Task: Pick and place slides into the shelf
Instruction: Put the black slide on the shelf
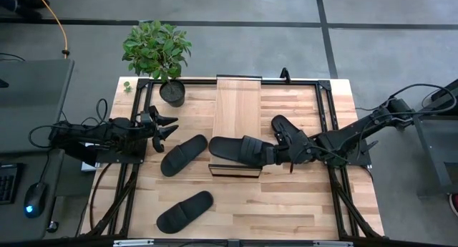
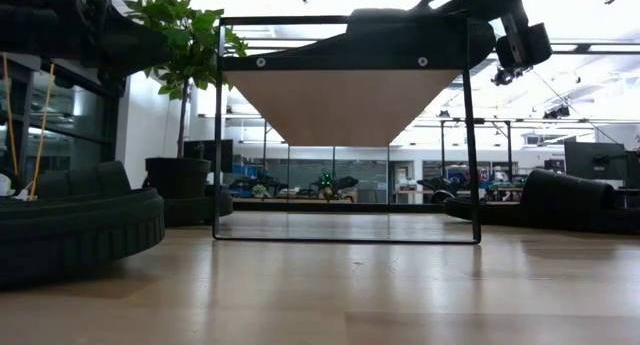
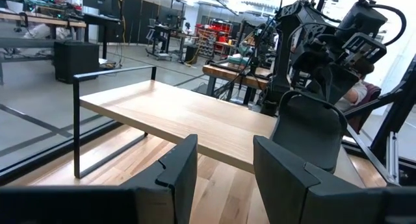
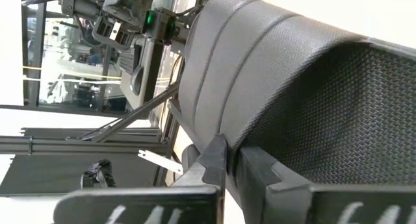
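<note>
The shelf (image 1: 237,122) stands mid-table, running from the far edge toward the near one; the left wrist view shows its plank (image 3: 175,110). My right gripper (image 1: 272,152) is shut on one black slide (image 1: 236,148), which lies across the shelf's near end, also seen as a slide (image 2: 380,40) from table height. Two more slides lie sole-down on the table: one slide (image 1: 183,155) left of the shelf and another slide (image 1: 184,211) near the front. A dark shape (image 1: 283,125) beside the right wrist may be the fourth. My left gripper (image 1: 168,127) hovers open left of the shelf. My right gripper (image 4: 233,160) pinches the slide's ribbed strap at its edge (image 4: 224,130), one finger (image 4: 213,160) on the outer ribbed side and the other finger (image 4: 263,172) on the inner side. It comes slanting down from the table's right. The slide sits across the plank's near end; whether it rests there, I cannot tell.
A potted plant (image 1: 159,52) stands at the table's far left corner, its pot (image 1: 172,94) close to the left gripper. Dark frame rails (image 1: 325,104) run along the table's sides. Bare tabletop (image 1: 286,204) lies near the front right.
</note>
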